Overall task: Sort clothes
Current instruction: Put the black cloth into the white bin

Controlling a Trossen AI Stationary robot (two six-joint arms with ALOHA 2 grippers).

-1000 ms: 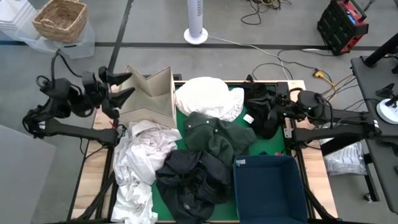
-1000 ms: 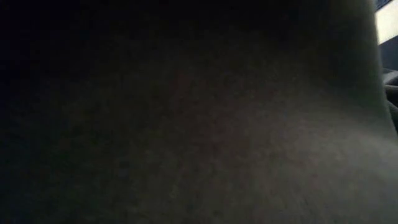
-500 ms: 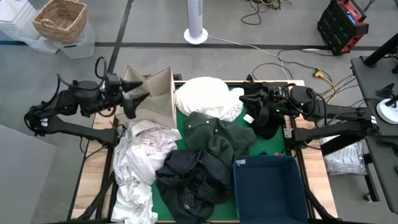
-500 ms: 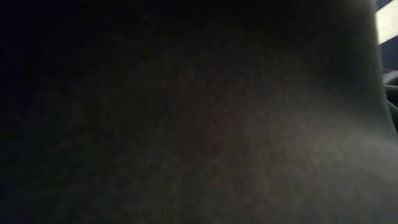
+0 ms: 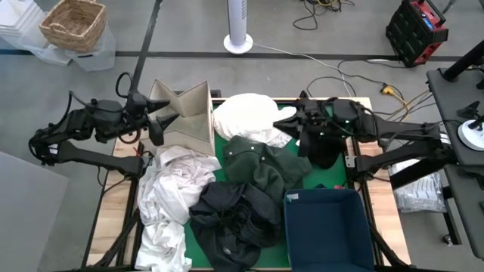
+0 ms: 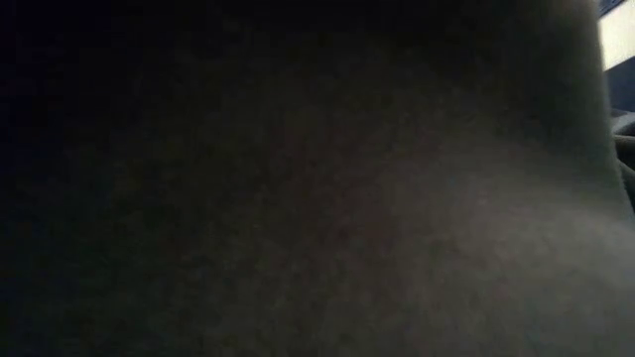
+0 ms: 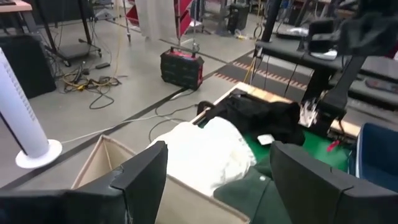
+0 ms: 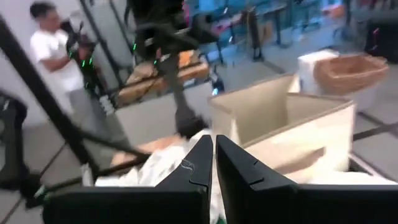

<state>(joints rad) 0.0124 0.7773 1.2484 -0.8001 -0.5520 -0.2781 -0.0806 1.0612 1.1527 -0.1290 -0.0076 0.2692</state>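
The clothes lie heaped on the green mat: a white garment (image 5: 249, 115) at the far side, a black one (image 5: 324, 142) to its right, a dark green one (image 5: 261, 165) in the middle, a charcoal one (image 5: 231, 215) in front and a white pile (image 5: 170, 189) at the left. My left gripper (image 5: 165, 115) hangs open over the cardboard box's (image 5: 189, 113) left flap; in its wrist view (image 7: 217, 180) the white garment (image 7: 205, 155) lies ahead. My right gripper (image 5: 281, 119) hovers shut between the black and the white garment, touching nothing (image 8: 214, 165).
A navy bin (image 5: 329, 227) stands at the table's near right corner. Something dark blocks the low view almost entirely. On the floor beyond are a wicker basket (image 5: 73, 23), a white fan base (image 5: 238, 41), cables and a red case (image 5: 420, 30). A person (image 8: 56, 50) stands beyond the table.
My right gripper has moved toward the table's left, from over the black garment to the white garment's right edge. My left gripper has swung right, toward the cardboard box, staying open. The clothes have kept their places.
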